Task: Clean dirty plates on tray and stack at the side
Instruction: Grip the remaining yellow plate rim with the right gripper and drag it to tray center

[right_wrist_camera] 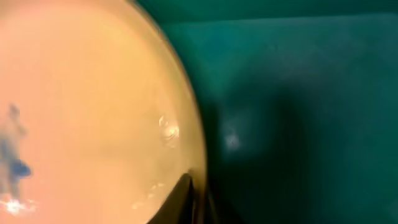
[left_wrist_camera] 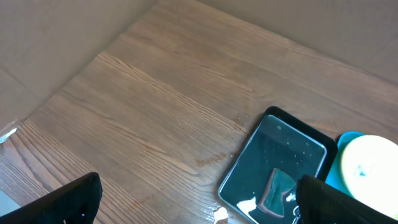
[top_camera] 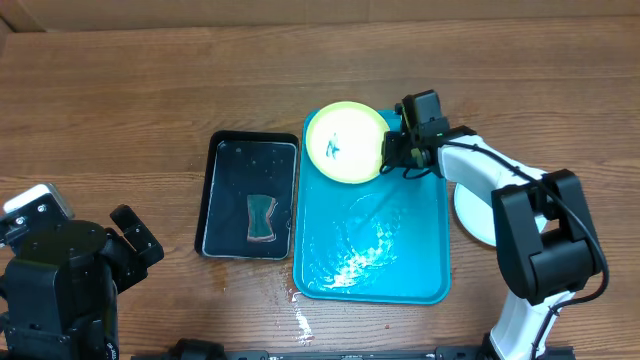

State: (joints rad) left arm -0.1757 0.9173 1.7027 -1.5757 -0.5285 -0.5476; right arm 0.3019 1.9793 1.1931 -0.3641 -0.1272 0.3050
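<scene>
A plate (top_camera: 345, 142) with a yellow-green rim and a small blue smear lies at the far left corner of the turquoise tray (top_camera: 400, 265). My right gripper (top_camera: 392, 150) is at that plate's right edge. In the right wrist view the plate (right_wrist_camera: 87, 106) fills the left side, and the right gripper (right_wrist_camera: 194, 185) is shut on its rim. Another pale plate (top_camera: 468, 215) lies on the table to the right of the tray, partly hidden under the right arm. My left gripper (top_camera: 138, 243) hangs open at the near left, holding nothing; its dark fingers (left_wrist_camera: 68, 200) frame bare table.
A black tray (top_camera: 222, 195) with a green sponge (top_camera: 262, 217) stands left of the turquoise tray; the left wrist view shows the black tray (left_wrist_camera: 292, 140) too. The turquoise tray's floor is wet and shiny. A small wet patch (top_camera: 302, 322) lies by its near left corner.
</scene>
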